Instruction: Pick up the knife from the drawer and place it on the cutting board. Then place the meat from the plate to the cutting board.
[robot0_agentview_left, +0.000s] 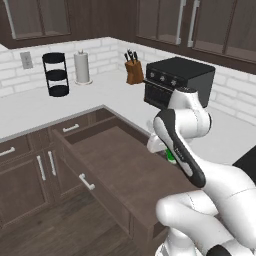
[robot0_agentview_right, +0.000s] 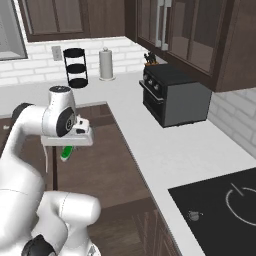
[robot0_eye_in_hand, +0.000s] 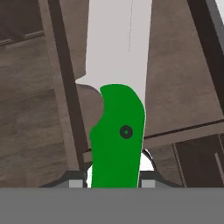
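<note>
1. Step in hand: the first one, getting the knife (robot0_eye_in_hand: 117, 131) out of the drawer (robot0_agentview_left: 115, 165); by my reading the pick is at the grasp or the first lift, with nothing yet set on any board.
2. Claw: the gripper (robot0_eye_in_hand: 114, 181) stands narrow, its two tips flanking the butt of the green handle in the hand view; it looks closed on the knife, though the contact itself sits at the bottom edge and is partly hidden.
3. Where the knife is: over the open drawer's brown floor, near the counter-side wall; in the left base view a sliver of green peeps out behind the forearm; in the right base view the green handle hangs just below the hand.
4. Axis and heading: the long axis runs straight along the hand view, handle toward the fingers, pale blade pointing away from the hand; in the right base view the handle slants down, so I judge the knife tilted, blade higher than the grip.
5. Next move calls for: a clean rise clear of the drawer walls, then a carry to the cutting board; the meat comes after.
</note>
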